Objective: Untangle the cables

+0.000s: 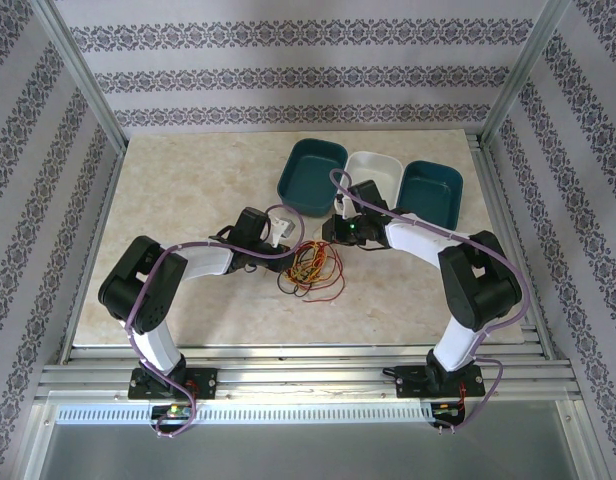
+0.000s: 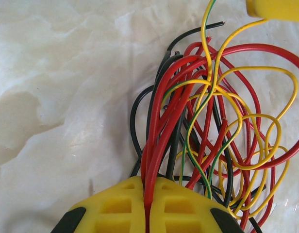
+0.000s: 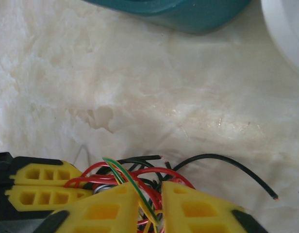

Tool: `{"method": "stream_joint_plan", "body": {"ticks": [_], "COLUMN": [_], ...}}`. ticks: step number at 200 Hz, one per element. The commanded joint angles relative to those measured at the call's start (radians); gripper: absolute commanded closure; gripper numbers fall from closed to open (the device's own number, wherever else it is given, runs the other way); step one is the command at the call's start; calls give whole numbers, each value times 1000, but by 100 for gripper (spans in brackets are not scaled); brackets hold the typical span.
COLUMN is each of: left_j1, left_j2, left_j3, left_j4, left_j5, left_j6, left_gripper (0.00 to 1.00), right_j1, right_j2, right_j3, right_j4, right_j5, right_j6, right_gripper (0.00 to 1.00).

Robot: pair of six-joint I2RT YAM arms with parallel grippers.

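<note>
The cables (image 1: pixel 310 268) lie as a tangled bunch of thin red, yellow and black wires on the marble table between the two arms. My left gripper (image 1: pixel 291 248) is at the bunch's left side. In the left wrist view, that gripper (image 2: pixel 148 196) is shut on a few red cables (image 2: pixel 161 126) running up from its yellow fingers. My right gripper (image 1: pixel 328 243) is at the bunch's upper right. In the right wrist view, its jaws (image 3: pixel 149 196) stand a narrow gap apart with the cables (image 3: pixel 140 174) between them, a yellow-green wire among them. The left gripper's fingers (image 3: pixel 42 187) show beside it.
Three empty bins stand behind the bunch: a teal one (image 1: pixel 311 177), a white one (image 1: pixel 380 168) and a second teal one (image 1: pixel 431 193). A loose black wire end (image 3: pixel 266 187) trails to the right. Metal rails run along the table's near edge (image 1: pixel 308 352).
</note>
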Motion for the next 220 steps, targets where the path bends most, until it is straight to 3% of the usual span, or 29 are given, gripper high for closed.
{"method": "stream_joint_plan", "body": {"ticks": [1, 41, 220], "left_j1": [-10, -10, -10], "left_j2": [11, 13, 2], "left_j3": [5, 4, -12], "left_j4": [43, 43, 53], "left_j5": [11, -1, -16], "left_j6": [-5, -8, -19], "left_gripper": [99, 96, 92], "right_j1": [4, 23, 67], "right_j2": [0, -56, -331], "right_j3": [35, 40, 84], "right_j4": [43, 33, -73], "right_j5": [-12, -2, 108], "right_j6": [11, -1, -61], "right_gripper": [88, 100, 100]}}
